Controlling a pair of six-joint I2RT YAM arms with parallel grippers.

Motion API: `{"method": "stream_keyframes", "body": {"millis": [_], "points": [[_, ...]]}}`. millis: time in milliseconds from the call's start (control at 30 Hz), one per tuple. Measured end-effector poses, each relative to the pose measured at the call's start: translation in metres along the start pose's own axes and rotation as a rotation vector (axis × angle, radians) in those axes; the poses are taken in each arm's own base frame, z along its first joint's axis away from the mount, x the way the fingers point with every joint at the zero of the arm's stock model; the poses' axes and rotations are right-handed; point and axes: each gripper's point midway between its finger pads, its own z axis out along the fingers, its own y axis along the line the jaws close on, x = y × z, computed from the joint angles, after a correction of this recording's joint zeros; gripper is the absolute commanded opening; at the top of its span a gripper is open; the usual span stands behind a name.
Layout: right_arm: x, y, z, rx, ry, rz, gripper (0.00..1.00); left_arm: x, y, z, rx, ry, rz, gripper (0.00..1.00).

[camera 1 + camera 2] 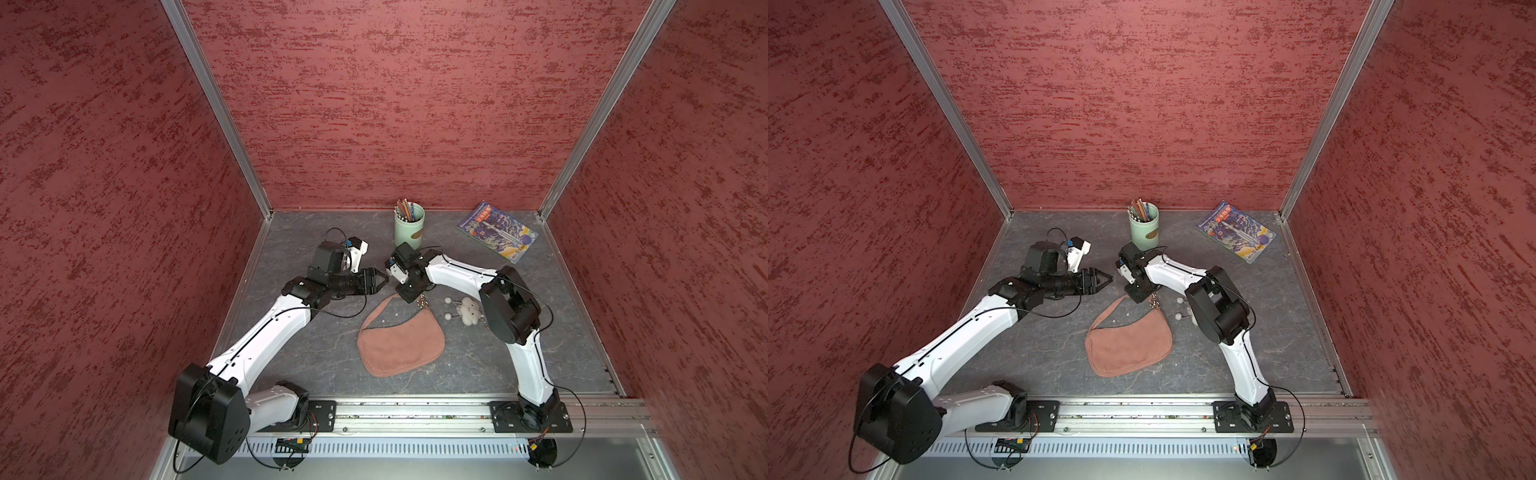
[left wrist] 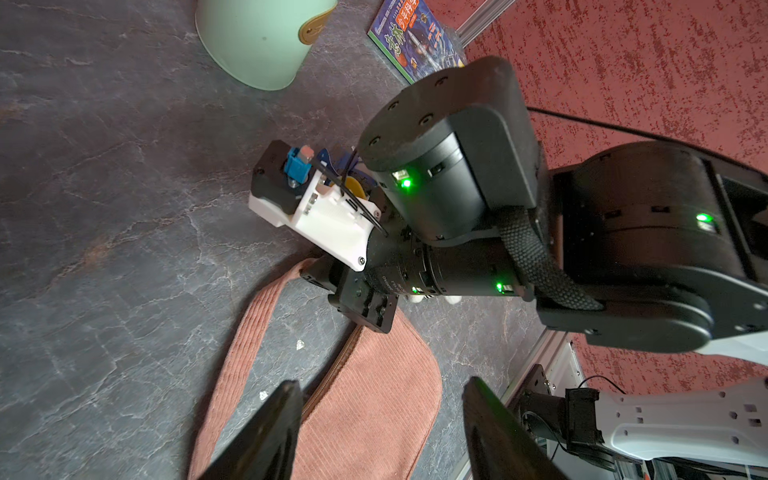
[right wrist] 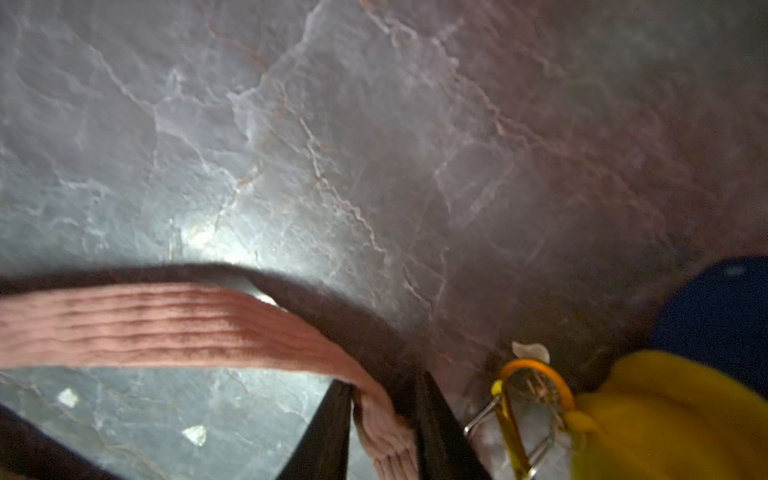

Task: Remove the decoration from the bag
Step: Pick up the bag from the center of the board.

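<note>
Bag (image 1: 401, 345): half-moon, pink ribbed fabric; strap (image 3: 166, 324) pinched by right end effector (image 3: 384, 409).

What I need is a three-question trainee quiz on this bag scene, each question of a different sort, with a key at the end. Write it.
1. True or false: the left gripper has its jaws clamped on the bag.
2. Multiple choice: the right gripper has its jaws around: A the plush charm; B the strap; C nothing.
3. Fill in: in a top view, the plush charm lies on the table, on the bag's ___ side as the robot reckons it.
Key: 1 false, those jaws stand open and empty; 2 B; 3 right.
</note>
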Motion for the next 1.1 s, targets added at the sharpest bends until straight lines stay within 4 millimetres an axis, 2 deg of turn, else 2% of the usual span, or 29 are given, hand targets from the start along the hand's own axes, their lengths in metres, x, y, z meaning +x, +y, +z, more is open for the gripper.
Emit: {"method": "stream_keyframes", "body": {"millis": [100, 200, 467, 567, 667, 900, 1100], "points": [[-0.002, 0.004, -0.003, -0.020, -0.010, 0.024, 0.05, 0.005, 0.000, 0.001, 0.013, 0.015, 0.007, 0.63], [-0.010, 0.011, -0.017, -0.065, -0.047, 0.068, 0.02, 0.013, -0.002, 0.004, 0.029, 0.037, 0.028, 0.63], [-0.040, 0.030, -0.092, -0.183, -0.217, 0.188, 0.00, 0.072, -0.019, 0.025, 0.094, 0.151, 0.134, 0.70], [-0.044, 0.034, -0.108, -0.215, -0.242, 0.240, 0.00, 0.083, -0.016, 0.035, 0.103, 0.146, 0.135, 0.71], [-0.043, 0.037, -0.113, -0.237, -0.236, 0.303, 0.00, 0.083, -0.016, 0.048, 0.113, 0.118, 0.128, 0.70], [-0.037, 0.038, -0.123, -0.255, -0.219, 0.425, 0.00, 0.068, -0.012, 0.081, 0.138, 0.033, 0.109, 0.63], [-0.038, 0.039, -0.142, -0.277, -0.247, 0.498, 0.00, 0.055, -0.006, 0.095, 0.125, -0.028, 0.102, 0.60]]}}
